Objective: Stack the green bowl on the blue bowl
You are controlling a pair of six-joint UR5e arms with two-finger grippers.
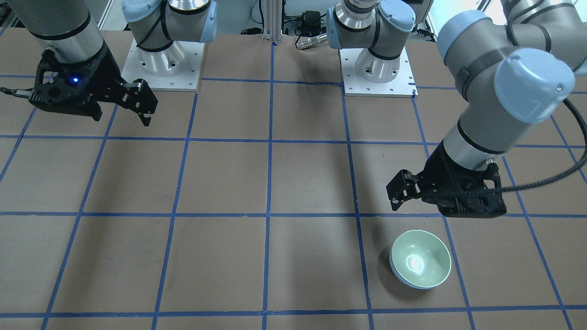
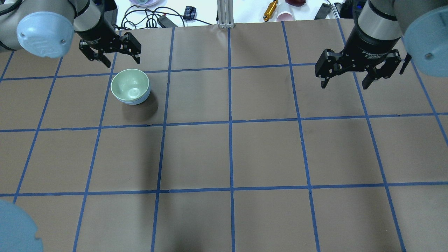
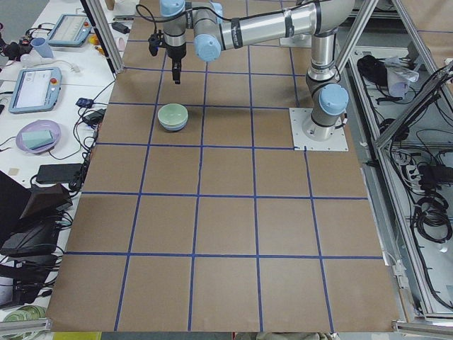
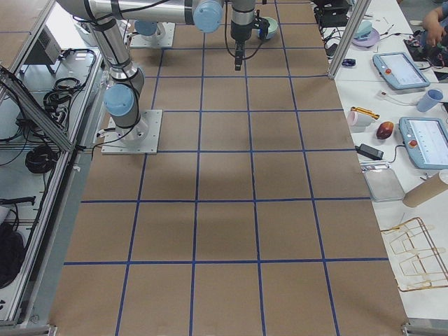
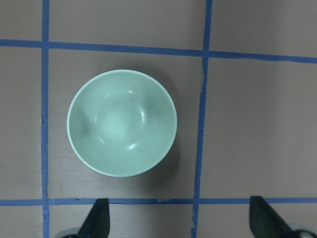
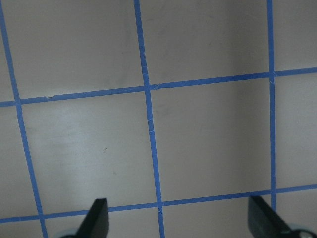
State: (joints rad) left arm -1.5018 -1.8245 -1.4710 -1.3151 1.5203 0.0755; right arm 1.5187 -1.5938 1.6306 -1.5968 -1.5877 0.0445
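When drawing the left claw (image 2: pixel 122 63) away, lift straight up first and save any sideways travel for later. Note its jaws spread wide, gripping nothing, hanging above the stack and apart from it. Find the green bowl (image 2: pixel 130 85) seated upright inside the blue bowl (image 2: pixel 135 102), on the desk (image 2: pixel 266 150) in a taped square toward the robot's left and far from its base. Look for the blue one as a thin crescent under the green rim, nothing more. Judge the nesting as level rather than cocked: round, even green mouth in the left wrist view, no tilt visible from the side views. Treat the stacking as likely done, with only the retreat remaining. Avoid closing the jaws during the lift, and avoid dipping lower, to spare the glossy rim a knock and the light pair a tip or a slide. Move slowly until well above the rims, then swing back toward the base. Leave the right claw (image 2: pixel 344 85) alone: jaws likewise apart, holding nothing, well away over the desk's other side, no part to play here.
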